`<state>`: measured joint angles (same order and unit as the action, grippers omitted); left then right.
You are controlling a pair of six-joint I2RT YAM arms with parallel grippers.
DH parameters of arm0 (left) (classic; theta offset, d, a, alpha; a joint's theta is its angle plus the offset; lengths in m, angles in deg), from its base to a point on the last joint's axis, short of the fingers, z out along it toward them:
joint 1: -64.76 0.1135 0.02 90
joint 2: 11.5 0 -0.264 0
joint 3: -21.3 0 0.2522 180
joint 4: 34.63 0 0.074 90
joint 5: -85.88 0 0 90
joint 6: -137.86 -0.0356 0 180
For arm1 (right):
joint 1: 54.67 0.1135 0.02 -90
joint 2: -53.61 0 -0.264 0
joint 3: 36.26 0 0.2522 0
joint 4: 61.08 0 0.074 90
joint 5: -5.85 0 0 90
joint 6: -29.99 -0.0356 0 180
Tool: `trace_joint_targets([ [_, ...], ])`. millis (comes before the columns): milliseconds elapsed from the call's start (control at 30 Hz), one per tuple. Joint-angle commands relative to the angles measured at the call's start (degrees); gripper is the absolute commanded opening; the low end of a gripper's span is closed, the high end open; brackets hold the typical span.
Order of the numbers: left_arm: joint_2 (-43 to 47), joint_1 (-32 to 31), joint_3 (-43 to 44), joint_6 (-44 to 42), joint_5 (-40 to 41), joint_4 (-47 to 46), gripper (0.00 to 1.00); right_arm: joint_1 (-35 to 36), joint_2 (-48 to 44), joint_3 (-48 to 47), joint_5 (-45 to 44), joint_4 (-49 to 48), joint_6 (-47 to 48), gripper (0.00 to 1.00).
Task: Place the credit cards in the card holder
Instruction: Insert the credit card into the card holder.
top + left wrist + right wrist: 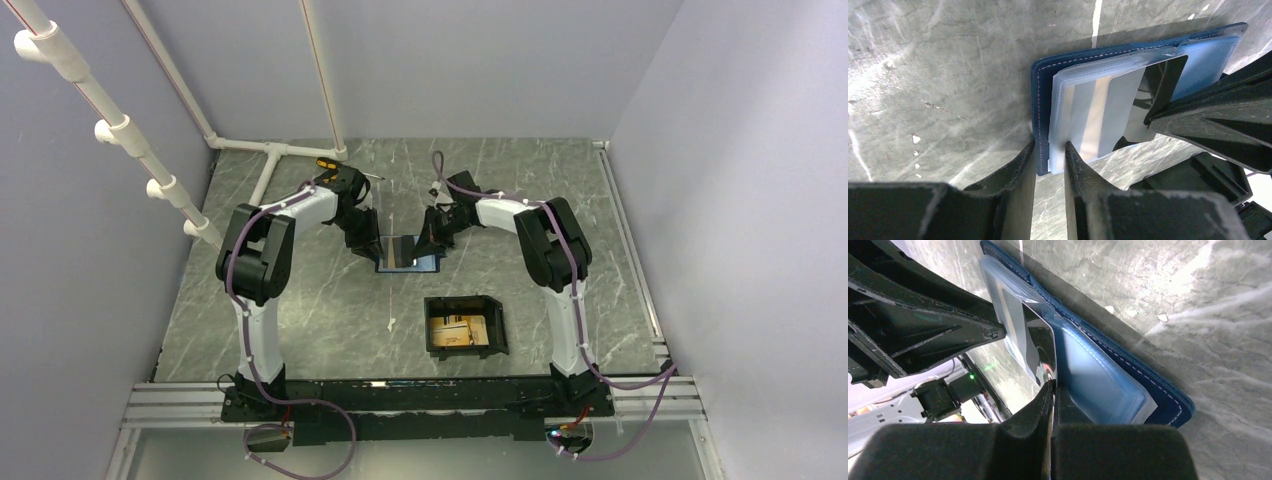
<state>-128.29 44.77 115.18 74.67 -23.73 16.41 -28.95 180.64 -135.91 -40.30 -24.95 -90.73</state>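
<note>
Mid-counter [330,300], top view: the dark blue wallet [405,255] lies open and flat, at about 11 o'clock from the black box [466,302]. Both arms are bent in over it.

Left claw [1049,145] is on the wallet's 9 o'clock end. It is clamped on the corner, with the stitched cover edge and the clear plastic sleeves [1068,100] sitting between its two fingers. Jaws are only partly closed, taken up by that stack.

Right claw [1050,385] is at the 3 o'clock end, jaws fully together on the edge of one credit card [1108,110]. The card looks glossy and mirror-like here, with a pale gold stripe across it. Its far half sits under the sleeve plastic and the near half is bare.

Black box sits upright on the counter at about 5 o'clock from the wallet, well apart from both claws. Orange-gold credit cards [458,331] lie flat inside it. I can't count them from the top view.
</note>
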Motion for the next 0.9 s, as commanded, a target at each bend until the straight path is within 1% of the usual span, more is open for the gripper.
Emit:
trace_joint_targets([
  [0,-7.2,-1.0,-4.1,-2.0,9.1,0.3,0.17,0.9,-3.7,6.2,-3.9,-14.1,-8.1,0.0],
  [100,-6.0,-0.2,-4.9,-0.8,4.4,-0.9,0.16,1.3,-4.4,9.3,-4.7,-20.1,-12.5,0.0],
  [233,-4.3,1.2,-5.8,0.9,-0.2,-2.4,0.17,2.0,-5.3,9.2,-4.9,-19.7,-12.6,0.0],
  [333,-2.6,2.7,-7.2,1.8,-3.7,-3.7,0.19,1.7,-6.5,9.3,-5.1,-16.5,-9.3,0.05],
  [400,-1.4,3.5,-8.2,2.0,-5.4,-4.7,0.23,1.6,-6.2,8.5,-4.8,-14.3,-7.4,0.1],
  [500,-0.3,4.1,-8.8,1.8,-6.2,-5.3,0.27,1.7,-6.0,8.3,-3.5,-14.5,-6.4,0.15],
  [567,-0.3,4.4,-8.8,1.8,-6.6,-5.5,0.26,2.0,-6.1,8.3,-2.8,-15.2,-5.9,0.16],
  [667,-0.9,4.4,-8.4,1.9,-7.1,-6.0,0.2,2.5,-6.4,9.2,-2.6,-18.1,-5.3,0.18],
  [867,-1.0,4.3,-7.8,2.5,-8.6,-6.8,0.15,5.3,-4.0,6.3,-1.7,-20.1,-4.7,0.14],
])
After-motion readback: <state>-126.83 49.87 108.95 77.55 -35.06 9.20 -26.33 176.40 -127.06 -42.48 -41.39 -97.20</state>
